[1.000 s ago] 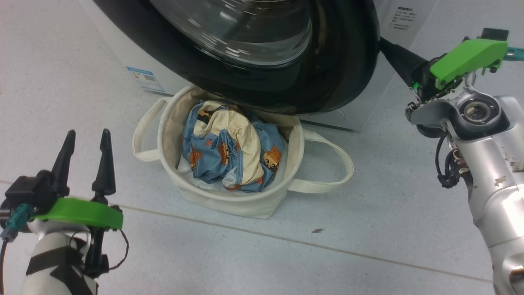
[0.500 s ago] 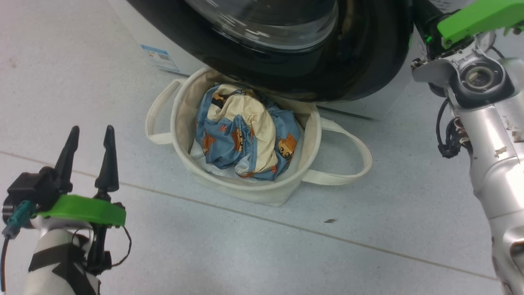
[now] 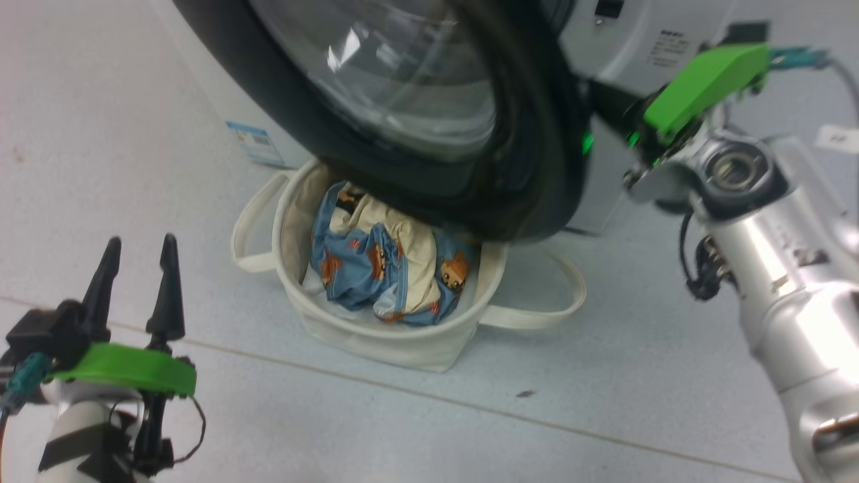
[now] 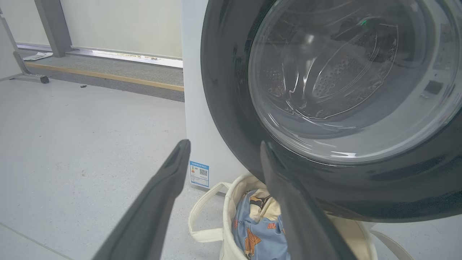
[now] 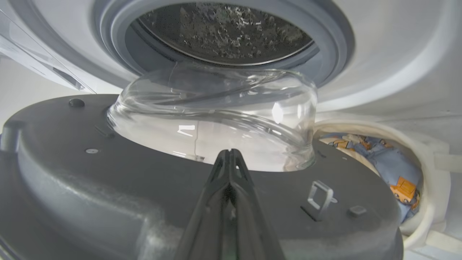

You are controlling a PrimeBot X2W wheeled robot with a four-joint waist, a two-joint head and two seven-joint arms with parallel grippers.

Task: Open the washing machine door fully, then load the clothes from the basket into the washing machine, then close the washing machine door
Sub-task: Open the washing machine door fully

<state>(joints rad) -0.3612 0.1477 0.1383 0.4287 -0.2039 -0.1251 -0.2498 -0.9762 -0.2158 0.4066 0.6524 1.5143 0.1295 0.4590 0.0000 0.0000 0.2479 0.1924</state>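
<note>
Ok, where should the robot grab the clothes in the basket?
Pinch the raised crumpled fold in the middle of the clothes, coming down from above on the robot's near side. The washing machine door overhangs the far part of the basket, so the near side looks like the freer way in.

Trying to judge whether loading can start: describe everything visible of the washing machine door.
The washing machine door is round: a glossy black rim around a bulging clear glass bowl, its inner face matt grey with a latch loop. It stands partly open, overhanging the basket. The shut right claw points across its inner face; contact unclear.
</note>
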